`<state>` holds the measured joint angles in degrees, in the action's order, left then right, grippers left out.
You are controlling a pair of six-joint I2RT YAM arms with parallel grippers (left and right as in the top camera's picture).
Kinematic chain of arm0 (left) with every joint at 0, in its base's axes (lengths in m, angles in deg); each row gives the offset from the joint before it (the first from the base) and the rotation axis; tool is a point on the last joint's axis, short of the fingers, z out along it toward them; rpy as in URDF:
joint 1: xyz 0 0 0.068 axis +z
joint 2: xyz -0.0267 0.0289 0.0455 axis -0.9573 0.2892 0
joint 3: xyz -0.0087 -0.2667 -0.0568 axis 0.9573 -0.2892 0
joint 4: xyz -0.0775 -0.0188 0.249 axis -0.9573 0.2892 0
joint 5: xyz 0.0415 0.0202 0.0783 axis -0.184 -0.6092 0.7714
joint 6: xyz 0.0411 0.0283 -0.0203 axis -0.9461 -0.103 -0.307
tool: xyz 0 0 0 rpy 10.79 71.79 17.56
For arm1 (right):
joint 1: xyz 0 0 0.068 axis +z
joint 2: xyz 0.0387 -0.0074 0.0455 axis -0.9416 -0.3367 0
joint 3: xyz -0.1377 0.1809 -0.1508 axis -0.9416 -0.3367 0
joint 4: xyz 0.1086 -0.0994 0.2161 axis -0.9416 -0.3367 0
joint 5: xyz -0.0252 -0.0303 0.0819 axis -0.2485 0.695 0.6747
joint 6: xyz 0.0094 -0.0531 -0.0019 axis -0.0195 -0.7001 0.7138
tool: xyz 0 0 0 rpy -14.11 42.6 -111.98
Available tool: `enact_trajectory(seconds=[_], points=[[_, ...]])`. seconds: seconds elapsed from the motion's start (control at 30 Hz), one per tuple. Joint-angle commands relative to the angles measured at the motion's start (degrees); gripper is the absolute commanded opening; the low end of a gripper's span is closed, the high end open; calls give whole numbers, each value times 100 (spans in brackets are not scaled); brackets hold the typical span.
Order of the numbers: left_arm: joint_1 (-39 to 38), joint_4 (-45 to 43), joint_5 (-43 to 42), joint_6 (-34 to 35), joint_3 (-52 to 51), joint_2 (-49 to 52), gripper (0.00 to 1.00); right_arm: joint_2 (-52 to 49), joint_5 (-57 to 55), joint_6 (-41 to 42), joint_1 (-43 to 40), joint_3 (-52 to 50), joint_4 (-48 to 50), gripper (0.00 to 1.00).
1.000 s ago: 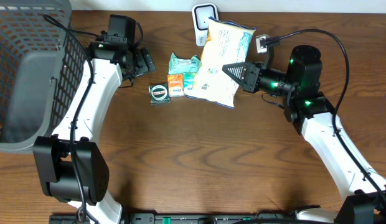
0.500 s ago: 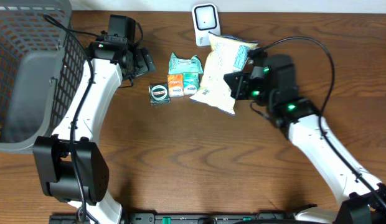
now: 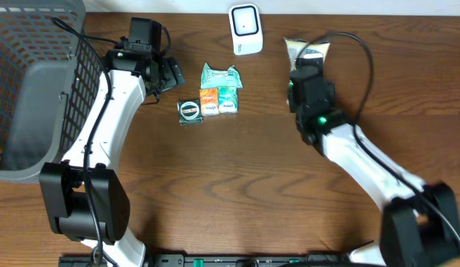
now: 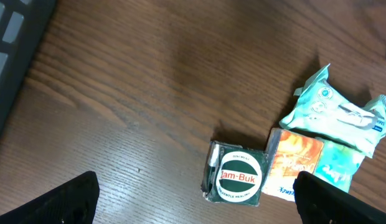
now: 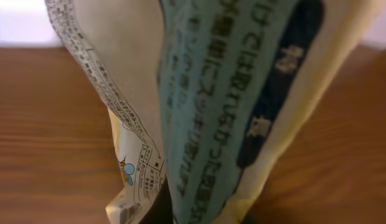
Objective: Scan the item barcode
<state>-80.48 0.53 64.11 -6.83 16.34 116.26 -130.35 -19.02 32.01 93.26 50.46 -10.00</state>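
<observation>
A wire basket [image 3: 37, 44] is seen at the far left of the table [image 3: 237, 185]. Just right of it, the left gripper [image 3: 173, 74] is held over bare wood. Its fingers [image 4: 68, 199] are spread wide and nothing is gripped. A round-labelled tin [image 3: 189, 110] is laid near that gripper, toward the middle. An orange and teal packet [image 3: 217, 100] is set just beside the tin. A pale green pack of wipes [image 3: 220, 75] is lying against the packet's far edge. The white scanner [image 3: 245, 30] is stood at the far edge of the table, right of the wipes and apart from them. The bag [image 3: 300, 49] is found just right of the scanner. It is pinched in the tightly closed right gripper [image 3: 307, 61] and turned edge-on to the overhead camera, so only a narrow strip is shown there. In the right wrist view the bag's teal and cream sides, covered in small print, are pressed close to the lens. Whether the bag is touching the table cannot be told.
</observation>
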Motion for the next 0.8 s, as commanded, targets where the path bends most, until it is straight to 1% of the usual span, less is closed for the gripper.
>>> enact_trajectory(seconds=[0.0, 0.1, 0.2, 0.33, 0.37, 0.4, 0.43, 0.47, 0.53, 0.6, 0.63, 0.77], points=[[-2, 22, 52, 13, 44, 26, 98, -455, -1453, -1523, 28, 573, 70, 1], [-2, 22, 52, 13, 44, 26, 98, -874, -1641, -2068, 144, 662, 70, 1], [-2, 22, 52, 11, 44, 26, 98, -1248, -1967, -2120, 326, 662, -7, 1], [-2, 22, 52, 11, 44, 26, 98, -1480, -1947, -1967, 772, 662, -584, 3], [-2, 22, 52, 11, 44, 26, 98, -1491, -1945, -1762, 920, 662, -723, 9], [-2, 22, 52, 11, 44, 26, 98, -1491, -1941, -1502, 1049, 662, -817, 23], [-2, 22, 52, 13, 44, 26, 98, -1488, -1921, -1283, 1154, 662, -857, 29], [-2, 22, 52, 13, 44, 26, 98, -1469, -1926, -872, 1366, 664, -872, 36], [-2, 22, 52, 13, 44, 26, 98, -1423, -1923, -461, 1624, 706, -879, 40], [-2, 22, 52, 11, 44, 26, 98, -1362, -1878, -205, 1781, 848, -990, 48], [-2, 22, 52, 13, 44, 26, 98, -1320, -1764, -111, 1818, 990, -1145, 53], [-2, 22, 52, 11, 44, 26, 98, -1174, -892, -31, 1628, 1705, -1928, 64]])
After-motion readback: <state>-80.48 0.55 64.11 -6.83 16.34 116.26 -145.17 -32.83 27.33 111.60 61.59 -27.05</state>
